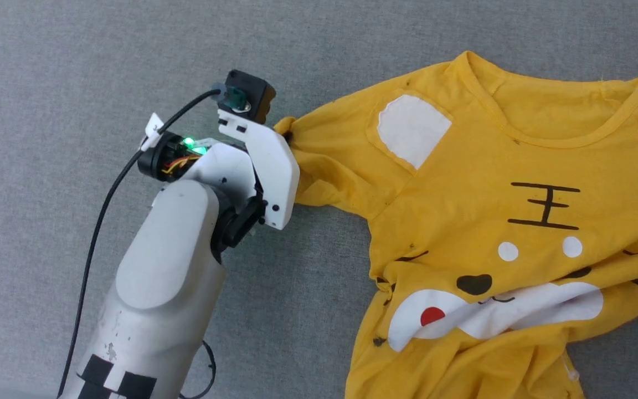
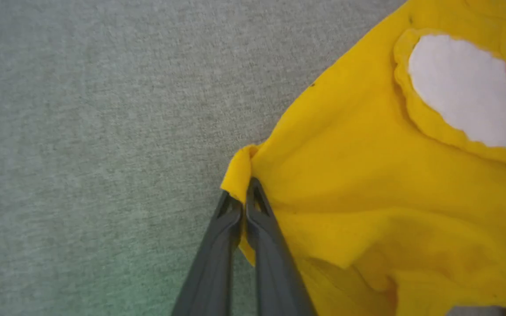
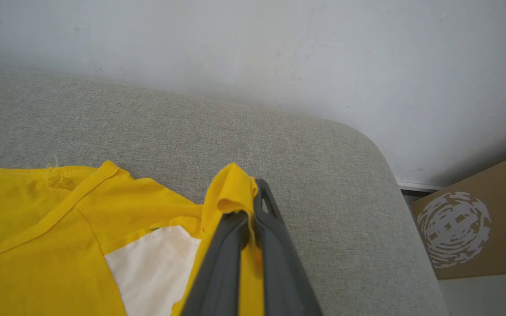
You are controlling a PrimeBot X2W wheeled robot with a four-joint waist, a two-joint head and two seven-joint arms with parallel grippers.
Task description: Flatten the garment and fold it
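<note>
Pinching garment (image 1: 463, 166) edges w/ L fingers (image 2: 215, 263), R fingers (image 3: 275, 263)

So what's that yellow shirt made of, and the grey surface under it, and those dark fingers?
The yellow shirt: probably soft cotton knit, matte; it wrinkles and has stitched hems. The grey surface: woven upholstery fabric, going by its flecked weave. The dark fingers: likely moulded plastic, smooth with a faint sheen, though I can't be certain.
</note>
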